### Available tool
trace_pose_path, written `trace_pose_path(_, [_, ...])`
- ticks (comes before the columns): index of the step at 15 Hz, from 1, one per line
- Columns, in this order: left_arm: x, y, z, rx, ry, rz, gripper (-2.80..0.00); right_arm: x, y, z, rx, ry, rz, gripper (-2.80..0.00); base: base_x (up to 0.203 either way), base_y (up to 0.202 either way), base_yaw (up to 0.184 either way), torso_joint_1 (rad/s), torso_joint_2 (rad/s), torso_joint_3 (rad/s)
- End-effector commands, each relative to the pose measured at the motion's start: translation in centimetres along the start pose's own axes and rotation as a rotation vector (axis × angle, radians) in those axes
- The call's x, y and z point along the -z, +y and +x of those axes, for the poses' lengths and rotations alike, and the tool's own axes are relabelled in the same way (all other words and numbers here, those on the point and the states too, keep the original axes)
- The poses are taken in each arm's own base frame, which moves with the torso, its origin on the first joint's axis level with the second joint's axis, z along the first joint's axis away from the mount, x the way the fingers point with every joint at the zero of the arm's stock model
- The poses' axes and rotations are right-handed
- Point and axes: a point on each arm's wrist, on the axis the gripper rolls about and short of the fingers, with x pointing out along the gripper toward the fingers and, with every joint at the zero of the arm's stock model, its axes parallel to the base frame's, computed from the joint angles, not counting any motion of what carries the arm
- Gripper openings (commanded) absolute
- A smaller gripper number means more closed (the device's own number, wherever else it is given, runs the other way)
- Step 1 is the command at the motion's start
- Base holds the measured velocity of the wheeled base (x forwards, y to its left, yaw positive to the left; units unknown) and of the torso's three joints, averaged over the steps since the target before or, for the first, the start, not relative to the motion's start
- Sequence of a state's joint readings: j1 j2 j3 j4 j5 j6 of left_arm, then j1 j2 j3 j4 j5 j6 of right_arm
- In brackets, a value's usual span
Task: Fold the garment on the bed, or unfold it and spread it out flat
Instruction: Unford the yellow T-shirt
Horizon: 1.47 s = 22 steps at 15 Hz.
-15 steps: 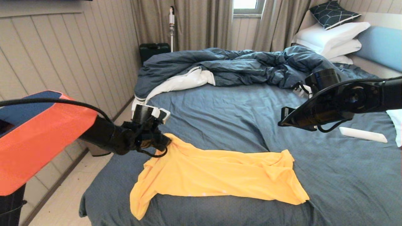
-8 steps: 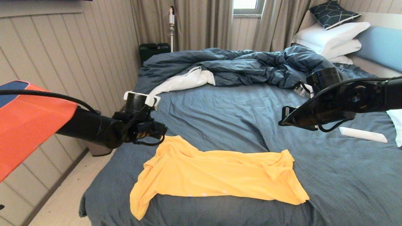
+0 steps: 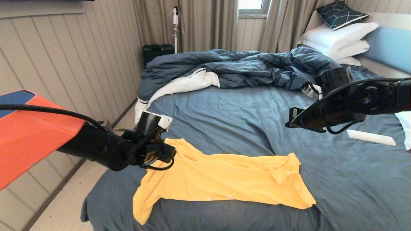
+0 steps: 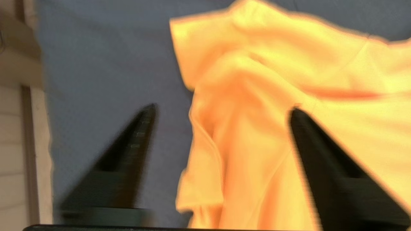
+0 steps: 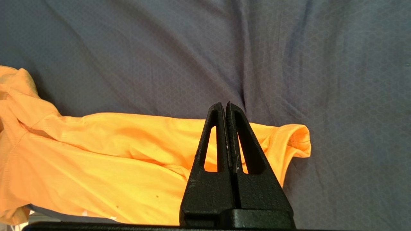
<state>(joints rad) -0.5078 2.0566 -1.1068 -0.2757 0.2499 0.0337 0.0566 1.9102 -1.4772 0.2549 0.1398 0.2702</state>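
The garment [image 3: 224, 179] lies spread and rumpled on the bed [image 3: 244, 115], near its foot edge. The left gripper [image 4: 221, 109] hovers at the garment's left corner, fingers wide apart — holding nothing. The right gripper [image 5: 224, 106] hangs above the garment's right end — pressed together, empty.

The left gripper [image 4: 221, 109] is hanging over the edge of the yellow-orange garment [image 4: 289, 96], its two dark fingers [image 4: 138, 134] standing wide apart with nothing pinched between them. One finger is showing against the slate-blue sheet of the bed [image 4: 106, 64], while the other is showing against the rumpled fabric, so a folded, ridged part of the garment is lying in the gap between them. Pale flooring [image 4: 16, 154] is showing past the edge of the bed, beside the finger over the sheet.
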Motion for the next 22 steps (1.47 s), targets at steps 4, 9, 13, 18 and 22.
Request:
trace_pose_path(4, [-1.9,-0.9,-0.4,-0.053,0.079,-0.135,-2.8,0.1,0.0,-0.1,0.001,0.002,0.002,-2.8,0.0,0.0,0.0,0.0,0.0,0.0])
trace_pose_path(9, [-2.8,-1.0,0.1,-0.08,0.154,-0.229,-2.8,0.0,0.1,-0.3,-0.002,-0.003,0.001,-2.8,0.0,0.0,0.0,0.0,0.0,0.0])
trace_pose_path(13, [-2.2,-2.6,0.6,-0.046,0.203,-0.256,-2.8,-0.1,0.1,-0.3,-0.003,-0.005,0.0,-2.8,0.0,0.0,0.0,0.0,0.0,0.0])
trace_pose_path(18, [-2.8,-4.5,1.3,0.055,0.204,-0.351,-2.36,-0.2,0.0,-0.2,-0.003,-0.008,0.004,-2.8,0.0,0.0,0.0,0.0,0.0,0.0])
trace_pose_path(22, [-2.9,-5.9,1.5,0.077,0.199,-0.34,0.0,-0.2,0.0,-0.2,-0.002,-0.007,0.004,-2.8,0.0,0.0,0.0,0.0,0.0,0.0])
